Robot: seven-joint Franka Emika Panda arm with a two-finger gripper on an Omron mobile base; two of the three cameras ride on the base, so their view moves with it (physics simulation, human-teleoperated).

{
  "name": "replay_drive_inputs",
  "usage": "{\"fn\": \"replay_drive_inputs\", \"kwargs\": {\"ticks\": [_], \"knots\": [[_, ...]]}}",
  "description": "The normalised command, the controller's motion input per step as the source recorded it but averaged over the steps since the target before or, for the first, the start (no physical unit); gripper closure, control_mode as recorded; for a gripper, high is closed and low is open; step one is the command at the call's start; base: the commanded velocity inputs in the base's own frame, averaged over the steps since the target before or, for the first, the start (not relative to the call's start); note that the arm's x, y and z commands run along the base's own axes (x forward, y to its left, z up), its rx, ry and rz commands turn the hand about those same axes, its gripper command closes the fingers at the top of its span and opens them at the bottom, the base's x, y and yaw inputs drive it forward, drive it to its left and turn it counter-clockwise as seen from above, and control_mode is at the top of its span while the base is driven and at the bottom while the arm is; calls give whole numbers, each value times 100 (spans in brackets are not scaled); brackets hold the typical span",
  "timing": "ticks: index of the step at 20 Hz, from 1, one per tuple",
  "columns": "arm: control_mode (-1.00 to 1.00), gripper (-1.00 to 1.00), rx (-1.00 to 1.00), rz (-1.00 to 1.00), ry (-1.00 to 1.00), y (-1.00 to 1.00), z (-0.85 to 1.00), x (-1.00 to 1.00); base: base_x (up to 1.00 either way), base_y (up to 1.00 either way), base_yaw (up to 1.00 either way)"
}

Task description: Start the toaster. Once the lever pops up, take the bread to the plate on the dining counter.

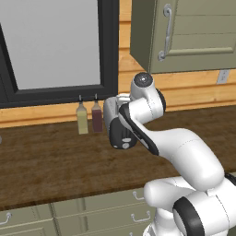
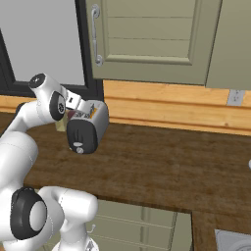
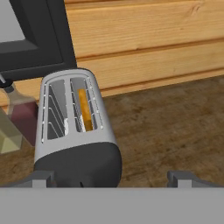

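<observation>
Hand view is showing the small silver-grey metal two-slot toaster (image 3: 76,131) sitting on the dark wood worktop (image 3: 175,131), its long axis running from the black end panel facing the gripper (image 3: 113,178) back toward the wall. A golden-brown bread slice (image 3: 85,109) is sitting in the right slot. Jaws are spread wide, gripping nothing. Lever press and bread transfer are looking still undone.

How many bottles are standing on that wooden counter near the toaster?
2. A pale yellowish bottle and a dark reddish bottle stand side by side at the wall under the window, just left of the toaster. The arm may hide others behind it.
</observation>
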Motion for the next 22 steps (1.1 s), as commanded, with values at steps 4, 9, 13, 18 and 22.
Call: {"fn": "replay_drive_inputs", "kwargs": {"ticks": [4,9,13,18,22], "knots": [[-100,-100,0,0,0,0,0,0,0,0,0],[-100,-100,0,0,0,0,0,0,0,0,0],[-100,-100,0,0,0,0,0,0,0,0,0],[-100,-100,0,0,0,0,0,0,0,0,0],[-100,-100,0,0,0,0,0,0,0,0,0]]}}
